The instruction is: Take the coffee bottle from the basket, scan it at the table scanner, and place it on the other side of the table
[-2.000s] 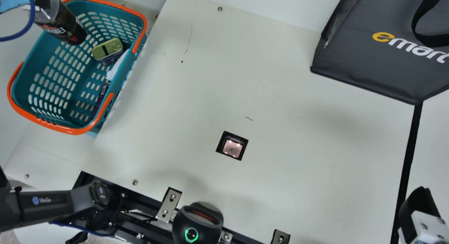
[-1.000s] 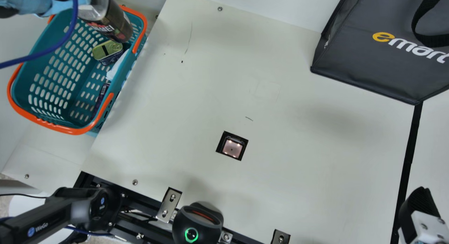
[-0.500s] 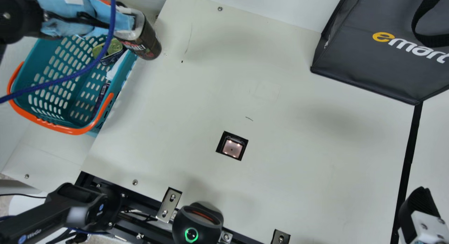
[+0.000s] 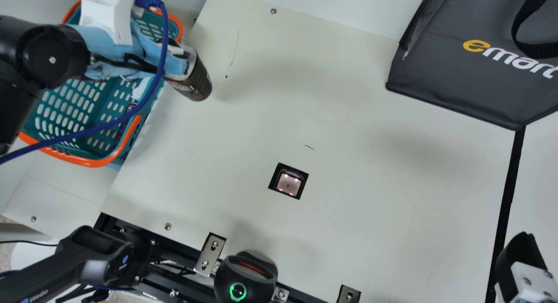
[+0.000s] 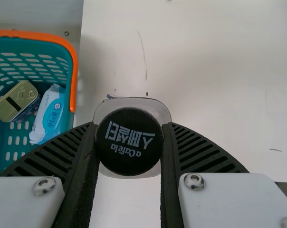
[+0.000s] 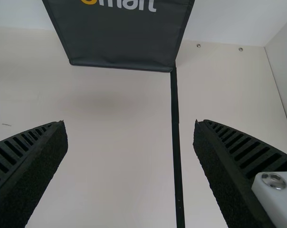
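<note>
Main view, clock face centred on the table scanner (image 4: pixel 288 185), twelve at the upper edge: the coffee bottle (image 4: pixel 192 83) lies between ten and eleven o'clock, its base end over the table (image 4: pixel 370 229); whether it touches the surface cannot be told. The left gripper (image 5: pixel 129 126) is closed on the bottle about its black cap (image 5: pixel 129 147), one ribbed finger on each side. With the hold so near one end, the body could swing or turn if its weight overcomes friction at the cap; bringing it down too early could knock the base and twist it in the grip. No barcode can be made out, so a scan may fail should the code face away from the scanner. At ten o'clock is the basket (image 4: pixel 89 162), holding a tin (image 5: pixel 17 100) and a white-and-blue packet (image 5: pixel 48 114); the blue cable (image 4: pixel 164 41) crosses over it and might snag on the rim as the arm travels. The right gripper (image 6: pixel 129 124), between three and four o'clock, is empty with its fingers spread, and could obstruct placement if the bottle is carried close to it. Toward two o'clock, the dark bag (image 4: pixel 475 93) might be struck by a path swung too wide.
</note>
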